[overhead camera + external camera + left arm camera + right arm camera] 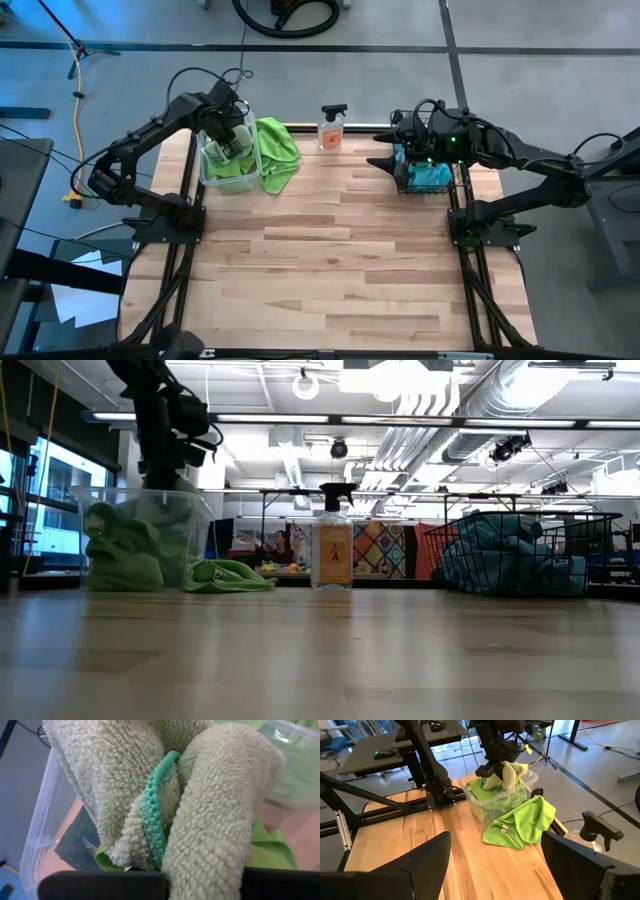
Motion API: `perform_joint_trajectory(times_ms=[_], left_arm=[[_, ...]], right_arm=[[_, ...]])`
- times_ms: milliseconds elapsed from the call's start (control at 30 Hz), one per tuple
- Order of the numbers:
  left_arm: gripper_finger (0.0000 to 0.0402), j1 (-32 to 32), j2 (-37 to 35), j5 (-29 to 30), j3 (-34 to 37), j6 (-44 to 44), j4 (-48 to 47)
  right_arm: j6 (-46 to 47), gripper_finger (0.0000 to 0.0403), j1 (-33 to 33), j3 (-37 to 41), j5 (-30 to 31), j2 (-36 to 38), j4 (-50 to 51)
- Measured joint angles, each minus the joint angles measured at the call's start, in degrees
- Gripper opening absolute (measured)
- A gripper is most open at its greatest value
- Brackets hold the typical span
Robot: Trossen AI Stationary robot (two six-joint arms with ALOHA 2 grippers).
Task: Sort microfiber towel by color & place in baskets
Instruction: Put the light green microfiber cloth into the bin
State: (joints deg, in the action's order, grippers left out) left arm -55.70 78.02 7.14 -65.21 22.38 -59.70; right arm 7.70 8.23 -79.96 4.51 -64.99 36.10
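Grey floor; exposed ceiling ducts overhead.

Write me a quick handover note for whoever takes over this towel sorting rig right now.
Left gripper: shut on a cream towel, held over the clear plastic tub at the table's far left.
Right gripper: open, empty, beside the black wire basket at the far right.
Done: green towels are in the tub, blue towels are in the wire basket.
Left: release the held towel into the tub, then pick up the loose green towel lying on the table against the tub.
The spray bottle stands between the baskets; leave it.
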Motion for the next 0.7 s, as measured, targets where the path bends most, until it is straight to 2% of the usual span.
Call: perform_joint_trajectory(times_ms=[233, 400, 567, 700], left_arm=[[0.0004, -1.4, 0.1, -2.5, 1.8, 3.6, 0.0], [0.0004, -1.4, 0.2, -1.8, 10.0, 5.4, 1.8], [0.0004, -1.4, 0.1, -1.1, 18.0, 5.4, 9.3], [0.0004, -1.2, 0.0, -1.4, 21.8, 5.4, 13.3]], right_arm=[[0.3, 0.0307, 0.0, 0.0, 0.0, -0.3, -0.3], [1.3, 0.0307, 0.0, 0.0, 0.0, -1.4, -0.2], [1.3, 0.0307, 0.0, 0.0, 0.0, -3.4, -0.5], [1.5, 0.0307, 0.0, 0.0, -0.3, -4.9, -0.6]])
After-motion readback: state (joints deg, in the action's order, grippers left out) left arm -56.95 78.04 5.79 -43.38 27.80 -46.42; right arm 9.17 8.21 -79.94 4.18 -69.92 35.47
